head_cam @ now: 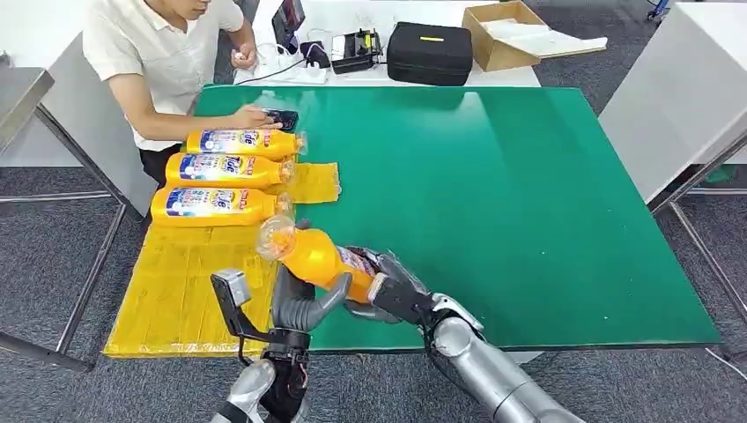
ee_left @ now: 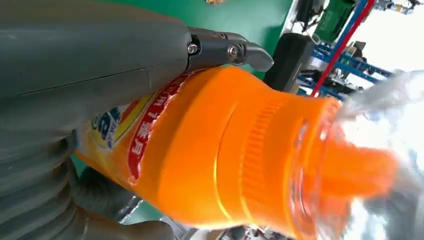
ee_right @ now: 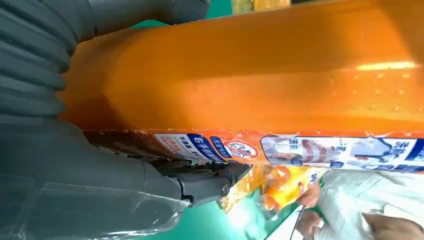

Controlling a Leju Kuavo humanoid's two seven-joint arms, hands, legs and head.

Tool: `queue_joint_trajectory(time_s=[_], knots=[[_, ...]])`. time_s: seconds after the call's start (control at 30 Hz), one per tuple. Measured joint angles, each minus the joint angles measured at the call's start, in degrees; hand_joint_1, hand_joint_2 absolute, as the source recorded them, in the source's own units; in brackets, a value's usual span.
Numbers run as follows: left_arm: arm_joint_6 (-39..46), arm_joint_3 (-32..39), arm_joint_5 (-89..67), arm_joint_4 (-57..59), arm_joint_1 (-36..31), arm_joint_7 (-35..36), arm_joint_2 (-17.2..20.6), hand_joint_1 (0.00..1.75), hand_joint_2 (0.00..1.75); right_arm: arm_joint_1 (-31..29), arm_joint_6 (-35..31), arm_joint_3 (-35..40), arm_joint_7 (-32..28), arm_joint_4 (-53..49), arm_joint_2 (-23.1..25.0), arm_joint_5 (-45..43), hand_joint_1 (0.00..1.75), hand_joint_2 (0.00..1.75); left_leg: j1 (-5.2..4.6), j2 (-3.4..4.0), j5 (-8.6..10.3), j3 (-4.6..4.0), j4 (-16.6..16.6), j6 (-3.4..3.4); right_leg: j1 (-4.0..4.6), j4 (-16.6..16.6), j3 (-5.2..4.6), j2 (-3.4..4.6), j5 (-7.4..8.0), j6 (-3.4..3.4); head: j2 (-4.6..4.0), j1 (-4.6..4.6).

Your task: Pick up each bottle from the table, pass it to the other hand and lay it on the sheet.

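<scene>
Near the tabletop's (head_cam: 528, 220) front edge, the bottle (head_cam: 317, 256) is being grasped by both the left hand (head_cam: 299, 304) and right hand (head_cam: 392, 286), so a mistimed release is risking a drop.

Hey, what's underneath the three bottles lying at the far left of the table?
A yellow sheet lies under the three bottles, spread over the green table. The bottles hide the part directly beneath them. Whether the farthest bottle rests fully on the sheet cannot be told.
</scene>
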Motion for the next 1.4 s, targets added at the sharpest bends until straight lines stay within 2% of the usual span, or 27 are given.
queue_joint_trajectory(time_s=[0.07, 0.1, 0.23, 0.33, 0.37, 0.4, 0.67, 0.8, 1.1, 1.2, 1.3, 1.4], knots=[[-0.44, 0.37, 1.31, 0.24, -0.43, 0.57, -0.11, 1.75, 1.75, -0.31, 0.02, 0.59, 0.0, 0.18, 0.11, -0.07, 1.66, 1.75, 0.0, 0.01, 0.0, 0.0, 0.0, 0.0, 0.0, 0.0, 0.0, 0.01, 0.0, 0.0, 0.0, 0.0], [-0.79, 0.65, 2.23, 0.39, -0.59, 0.9, -0.2, 1.75, 1.75, -0.48, 0.02, 0.9, 0.0, 0.31, 0.15, -0.07, 1.59, 1.75, 0.0, 0.02, 0.0, 0.0, 0.0, 0.0, 0.0, 0.0, 0.0, 0.01, 0.0, 0.0, 0.0, 0.0], [-1.88, 1.35, 3.93, 0.94, -0.89, 0.83, -0.35, 1.75, 1.75, -0.98, 0.02, 1.44, 0.0, 0.98, 0.28, -0.96, 1.59, 1.75, 0.0, 0.0, 0.0, -0.01, 0.0, 0.0, 0.0, 0.0, 0.0, 0.0, 0.0, 0.0, 0.0, 0.0], [-1.97, 1.64, 4.0, 1.0, -1.0, 0.31, -0.35, 1.75, 1.75, -1.13, 0.02, 1.68, -0.13, 1.31, 0.44, -1.47, 1.4, 1.75, 0.0, 0.01, 0.0, -0.01, 0.0, 0.0, 0.0, 0.0, -0.01, 0.01, 0.0, 0.0, 0.0, 0.0], [-2.01, 1.7, 4.0, 1.0, -1.02, 0.26, -0.35, 1.75, 1.75, -1.14, 0.02, 1.73, -0.13, 1.38, 0.46, -1.53, 0.8, 1.75, 0.0, 0.01, 0.0, -0.01, 0.0, 0.0, 0.0, 0.0, -0.01, 0.0, 0.0, 0.0, 0.0, 0.0], [-2.08, 1.79, 4.0, 1.01, -1.02, 0.24, -0.35, 1.75, 1.75, -1.15, 0.02, 1.79, -0.15, 1.47, 0.5, -1.62, 0.0, 1.75, 0.0, 0.01, 0.0, -0.01, 0.0, 0.0, 0.0, 0.0, -0.01, 0.0, 0.0, 0.0, 0.0, 0.0], [-1.92, 2.36, 3.82, 1.25, -1.17, -0.5, -0.35, 1.75, 1.75, -1.06, -0.98, 2.12, 0.48, 2.27, 1.33, -4.0, 0.0, 1.75, 0.0, 0.01, 0.0, -0.01, 0.0, 0.0, 0.0, 0.0, -0.04, 0.01, 0.0, 0.0, 0.0, 0.0], [7.4, 2.45, -2.74, 1.0, -1.2, -3.13, -0.35, 1.75, 1.75, 0.58, -5.23, 0.74, 1.31, 2.45, 1.64, -4.0, 0.0, 1.75, 0.0, 0.0, 0.0, -0.01, 0.0, 0.0, 0.0, 0.0, -0.04, 0.0, 0.0, 0.0, 0.0, 0.0], [20.3, 2.91, -16.15, -1.84, -0.98, -6.93, 0.15, 1.75, 1.75, 6.15, -17.47, -4.51, 1.62, 2.38, 1.64, 4.31, 0.0, 1.75, 0.0, 0.0, -0.02, -0.05, 0.0, 0.0, 0.0, -0.01, -0.06, 0.0, -0.01, 0.0, 0.0, 0.0], [30.59, 3.65, -37.14, -1.35, -1.0, -5.37, 0.57, 1.75, 1.75, 7.65, -21.05, -6.87, 1.14, 2.21, 1.84, 7.98, 0.0, 1.75, 0.0, 0.0, -0.01, -0.06, 0.0, 0.0, 0.0, 0.0, -0.06, 0.0, -0.01, 0.0, 0.0, 0.0], [32.13, 8.46, -70.75, 0.77, -0.98, -0.56, 0.44, 1.75, 1.75, 8.06, -22.58, -9.23, 0.26, 2.21, 2.38, 10.78, 0.0, 1.75, 0.0, 0.02, -0.01, -0.05, 0.0, 0.0, 0.0, 0.0, -0.06, 0.01, -0.01, 0.0, 0.0, 0.0], [32.31, 12.31, -87.51, 3.3, -0.81, 5.3, 0.57, 1.75, 1.75, 8.43, -23.34, -11.3, 0.02, 1.62, 2.89, 12.5, 0.0, 1.75, 0.0, 0.06, -0.01, -0.04, 0.0, 0.0, 0.0, 0.0, -0.08, 0.02, 0.0, 0.0, 0.0, 0.0]])
